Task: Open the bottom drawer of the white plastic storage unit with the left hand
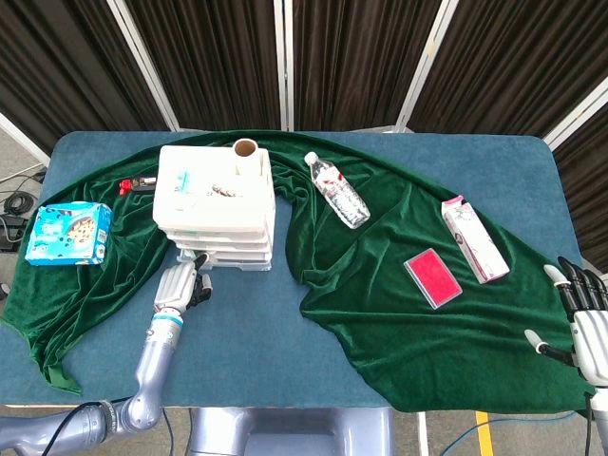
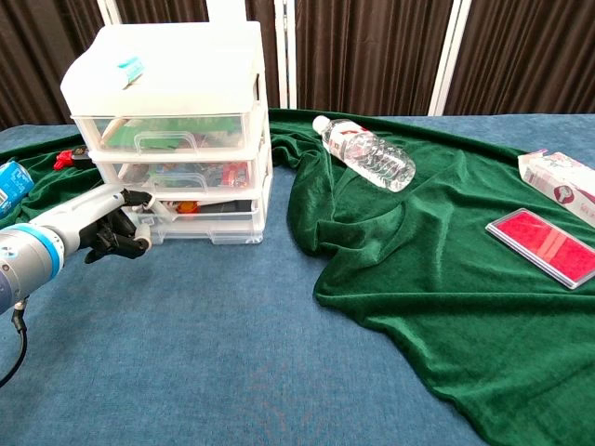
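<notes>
Storage unit (image 2: 172,130) stands on table's left, by green cloth (image 2: 437,242). Bottom drawer (image 2: 200,219) looks slightly open. Left hand (image 2: 110,228) at drawer's left front corner, fingers curled toward handle (likely positioning for pull); firm hold cannot be confirmed. Right hand (image 1: 584,318) idle, fingers spread, empty.

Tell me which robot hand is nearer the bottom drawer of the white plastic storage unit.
Left. The left robot hand is right at the front left corner of the bottom drawer of the white plastic storage unit. The right robot hand hangs far off at the table's opposite edge.
</notes>
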You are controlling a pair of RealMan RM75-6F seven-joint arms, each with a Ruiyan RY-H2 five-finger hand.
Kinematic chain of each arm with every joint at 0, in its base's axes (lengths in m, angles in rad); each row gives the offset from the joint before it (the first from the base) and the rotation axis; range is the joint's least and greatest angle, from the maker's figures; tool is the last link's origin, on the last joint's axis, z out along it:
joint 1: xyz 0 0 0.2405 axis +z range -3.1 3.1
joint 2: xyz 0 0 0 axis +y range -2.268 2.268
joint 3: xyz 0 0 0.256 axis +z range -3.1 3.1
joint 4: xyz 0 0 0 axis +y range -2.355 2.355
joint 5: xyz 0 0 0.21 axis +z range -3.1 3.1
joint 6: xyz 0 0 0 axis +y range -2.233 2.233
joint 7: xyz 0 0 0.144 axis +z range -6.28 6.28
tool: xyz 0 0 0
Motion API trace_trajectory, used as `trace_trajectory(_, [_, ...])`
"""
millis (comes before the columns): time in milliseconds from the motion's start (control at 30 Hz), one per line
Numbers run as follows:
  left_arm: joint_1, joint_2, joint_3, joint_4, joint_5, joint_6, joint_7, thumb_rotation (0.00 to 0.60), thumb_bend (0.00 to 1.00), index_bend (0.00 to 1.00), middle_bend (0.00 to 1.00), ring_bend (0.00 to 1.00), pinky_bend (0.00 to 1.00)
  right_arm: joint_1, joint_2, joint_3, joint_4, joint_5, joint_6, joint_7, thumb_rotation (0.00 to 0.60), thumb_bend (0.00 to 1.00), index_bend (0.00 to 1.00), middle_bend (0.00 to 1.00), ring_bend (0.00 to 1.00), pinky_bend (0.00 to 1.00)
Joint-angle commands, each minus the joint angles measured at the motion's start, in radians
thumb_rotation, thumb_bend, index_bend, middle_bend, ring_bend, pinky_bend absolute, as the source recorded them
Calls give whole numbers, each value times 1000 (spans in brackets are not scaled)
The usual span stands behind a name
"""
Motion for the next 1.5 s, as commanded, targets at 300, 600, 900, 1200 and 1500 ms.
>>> trace_trajectory(300, [15, 23, 29, -52, 28, 29, -15, 600, 780, 474, 908, 877, 834, 0, 0, -1, -1, -2, 1, -3, 600, 84, 112, 0, 0, 0])
trace_trajectory(600, [35, 49, 65, -78, 46, 34, -29, 600, 780, 494, 908, 877, 834, -2, 0, -1, -3, -3, 4, -6, 600, 85, 112, 0, 0, 0])
trace_trajectory(900, [64, 77, 107, -111, 96, 44, -64, 600, 780, 487, 908, 877, 834, -2, -1, -1, -6, -6, 6, -12, 600, 85, 112, 0, 0, 0])
trace_trajectory(1200, [81, 88, 131, -123, 123, 43, -87, 600, 780, 486, 908, 877, 834, -4, 0, -1, -7, -5, 8, -13, 600, 85, 112, 0, 0, 0])
trace_trajectory(1500, [98, 91, 153, -131, 153, 50, -100, 600, 780, 484, 908, 877, 834, -4, -1, -1, -9, -5, 8, -15, 600, 85, 112, 0, 0, 0])
